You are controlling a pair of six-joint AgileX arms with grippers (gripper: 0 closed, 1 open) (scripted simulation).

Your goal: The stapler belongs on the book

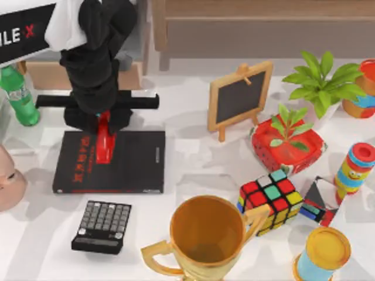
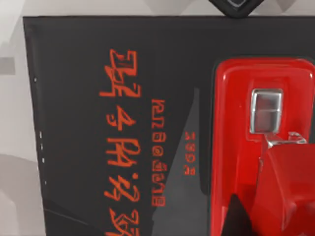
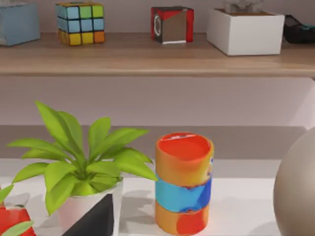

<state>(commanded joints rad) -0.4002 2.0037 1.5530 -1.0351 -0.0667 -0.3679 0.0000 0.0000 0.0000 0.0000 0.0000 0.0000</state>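
Observation:
The black book (image 1: 135,164) with red lettering lies flat at the table's left. The bright-red stapler (image 1: 105,143) rests lengthwise on the book's middle part. My left gripper (image 1: 104,120) is directly above the stapler's far end, its dark fingers closed against the stapler's sides. In the left wrist view the stapler (image 2: 256,147) lies close up on the book's cover (image 2: 98,98), and one dark fingertip (image 2: 238,219) touches its raised red arm.
A black calculator (image 1: 102,226) lies in front of the book, and a green bottle (image 1: 19,96) stands at the far left. A gold trophy cup (image 1: 206,237), a Rubik's cube (image 1: 270,200), a small chalkboard (image 1: 239,96) and potted plants (image 1: 288,146) crowd the middle and right.

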